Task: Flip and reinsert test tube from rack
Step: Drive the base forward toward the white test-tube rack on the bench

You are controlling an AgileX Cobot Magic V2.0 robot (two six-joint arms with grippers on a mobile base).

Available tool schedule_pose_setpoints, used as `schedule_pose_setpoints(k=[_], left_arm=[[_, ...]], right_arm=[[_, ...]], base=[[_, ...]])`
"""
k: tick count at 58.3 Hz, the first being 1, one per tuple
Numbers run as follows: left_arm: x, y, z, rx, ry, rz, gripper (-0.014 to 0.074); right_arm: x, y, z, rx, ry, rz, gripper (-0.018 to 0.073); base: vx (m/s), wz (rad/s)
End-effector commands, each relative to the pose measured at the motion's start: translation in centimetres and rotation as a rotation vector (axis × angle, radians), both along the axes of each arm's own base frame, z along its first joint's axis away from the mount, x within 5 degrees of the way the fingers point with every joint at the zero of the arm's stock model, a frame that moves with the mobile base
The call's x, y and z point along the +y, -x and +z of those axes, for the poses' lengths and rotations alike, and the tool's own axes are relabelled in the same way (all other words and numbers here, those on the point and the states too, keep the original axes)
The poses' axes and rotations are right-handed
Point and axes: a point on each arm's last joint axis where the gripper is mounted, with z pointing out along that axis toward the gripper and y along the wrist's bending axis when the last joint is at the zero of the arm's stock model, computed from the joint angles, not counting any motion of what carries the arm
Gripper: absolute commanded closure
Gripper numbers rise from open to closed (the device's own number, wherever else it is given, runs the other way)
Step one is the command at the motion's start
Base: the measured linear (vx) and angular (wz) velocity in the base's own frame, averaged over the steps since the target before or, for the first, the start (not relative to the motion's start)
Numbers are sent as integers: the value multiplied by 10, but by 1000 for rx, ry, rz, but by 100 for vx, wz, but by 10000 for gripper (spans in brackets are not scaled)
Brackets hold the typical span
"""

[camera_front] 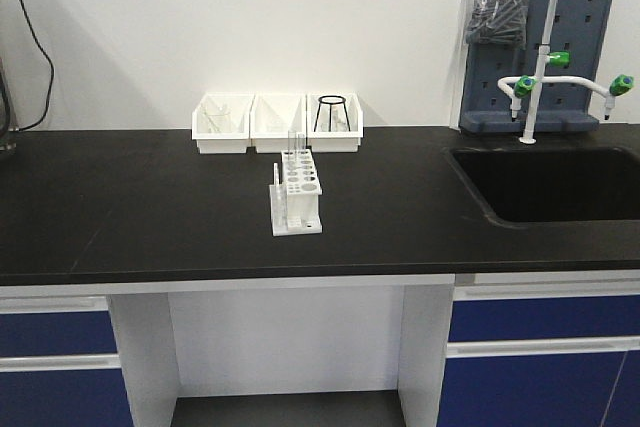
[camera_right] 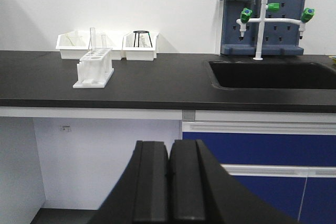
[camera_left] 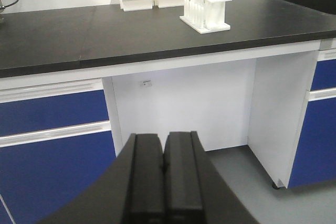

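High front; low wrists; shared rack point(camera_front: 298, 197)

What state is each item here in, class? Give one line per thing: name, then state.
left tool, shut, holding nothing
right tool, shut, holding nothing
rack, upright on the bench
test tube, standing upright in a rear hole of the rack
ring stand, upright in a white bin
tap, no water seen running

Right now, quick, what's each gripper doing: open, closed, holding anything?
Left gripper: closed, holding nothing.
Right gripper: closed, holding nothing.
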Motion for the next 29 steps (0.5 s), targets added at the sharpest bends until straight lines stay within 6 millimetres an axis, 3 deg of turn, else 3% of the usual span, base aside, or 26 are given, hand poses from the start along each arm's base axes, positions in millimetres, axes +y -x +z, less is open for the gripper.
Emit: schedule_pose_setpoints(k=[1, 29], left_arm=[[-1, 0, 9, -91, 19, -13, 602], [-1, 0, 9, -91, 19, -13, 602]], right_arm=[[1, 1, 7, -88, 2, 10, 570], [1, 1, 7, -88, 2, 10, 570]], base=[[19, 1], [33, 5]])
